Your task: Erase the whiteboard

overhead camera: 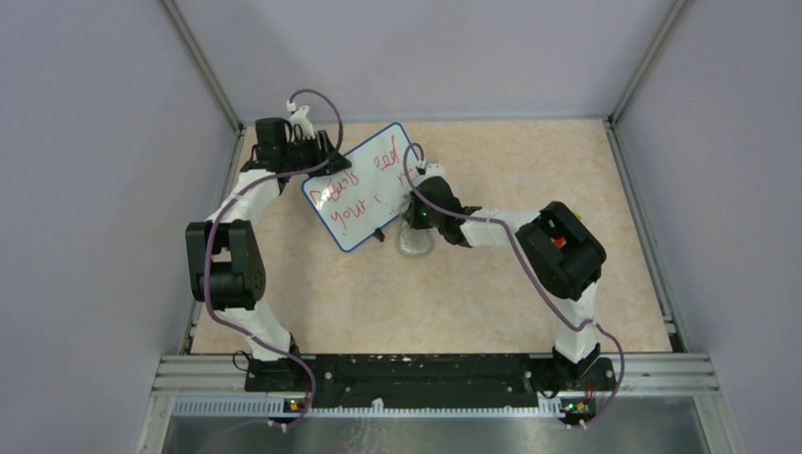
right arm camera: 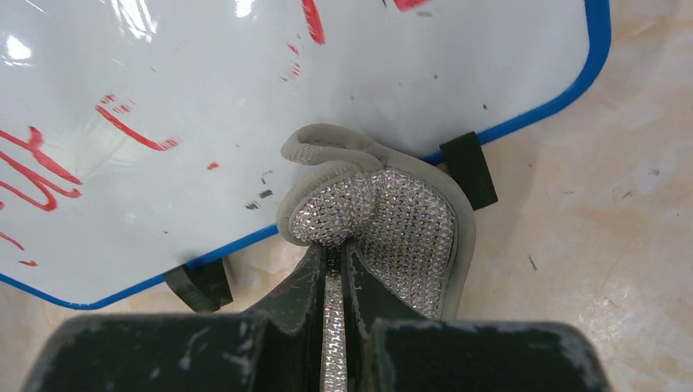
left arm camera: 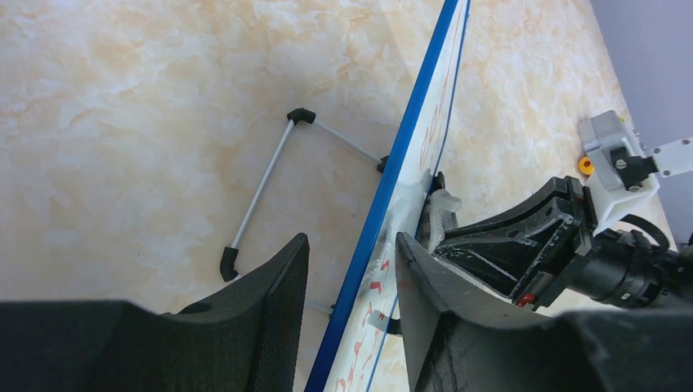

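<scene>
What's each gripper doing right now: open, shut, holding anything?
Left gripper: closed on the rim of the whiteboard, holding it up.
Right gripper: closed on the eraser pad.

We see the whiteboard (right arm camera: 245,98) as a glossy, smooth white sheet in a blue plastic-looking rim, the eraser pad (right arm camera: 392,220) faced with glittering faceted studs and edged in soft grey felt-like cloth, the stand (left arm camera: 261,184) of thin bare metal rod, and the table (left arm camera: 122,122) marbled beige, smooth.
</scene>
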